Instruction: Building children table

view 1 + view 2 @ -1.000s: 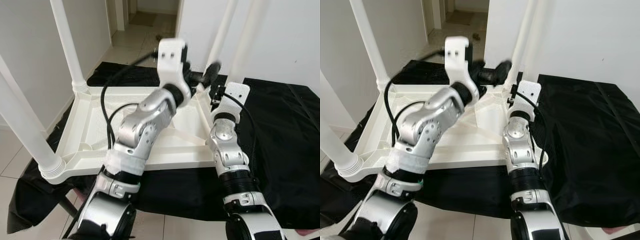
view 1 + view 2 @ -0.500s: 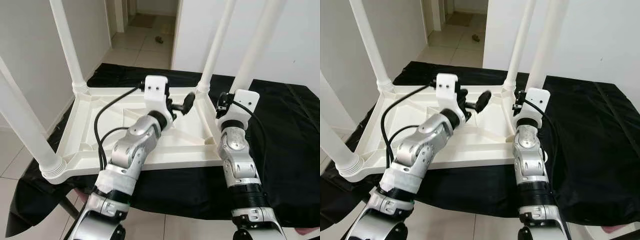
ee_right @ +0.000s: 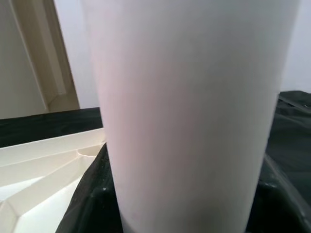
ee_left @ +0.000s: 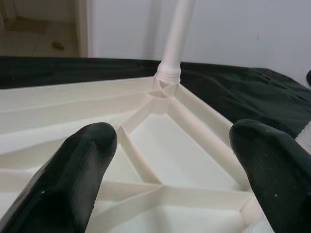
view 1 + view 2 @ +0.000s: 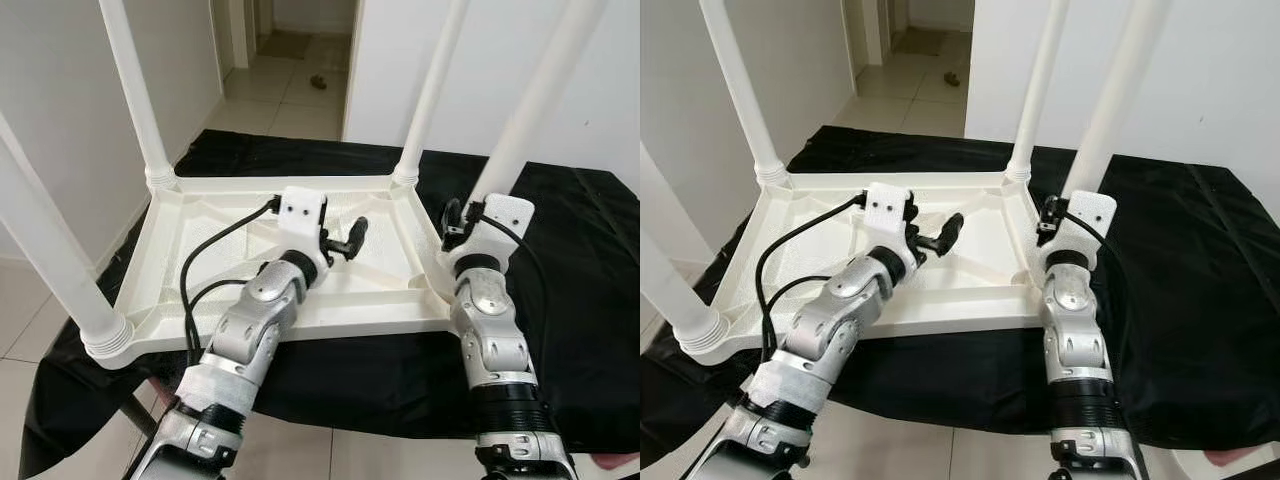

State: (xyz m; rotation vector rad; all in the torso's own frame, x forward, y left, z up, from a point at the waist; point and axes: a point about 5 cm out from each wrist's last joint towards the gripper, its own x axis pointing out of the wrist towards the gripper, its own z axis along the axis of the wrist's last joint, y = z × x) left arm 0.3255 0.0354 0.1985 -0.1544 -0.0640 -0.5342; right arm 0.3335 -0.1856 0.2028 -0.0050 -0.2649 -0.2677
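The upturned white children's table (image 5: 190, 262) lay on a black cloth (image 5: 585, 290), its four legs cut off by the frame edges. The right gripper (image 5: 1048, 214), in front of the near-right leg (image 5: 535, 105), appeared clasped around it. The left gripper (image 5: 352, 238), raised high a second earlier, had dropped over the table's ribbed underside, fingers (image 4: 77, 170) spread apart.

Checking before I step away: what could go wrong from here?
1. The right pincer sits hard against the near right leg; a sideways push might lever it in its socket or shift the upturned table.
2. The left arm's cable loops over the table's ribs and could snag.
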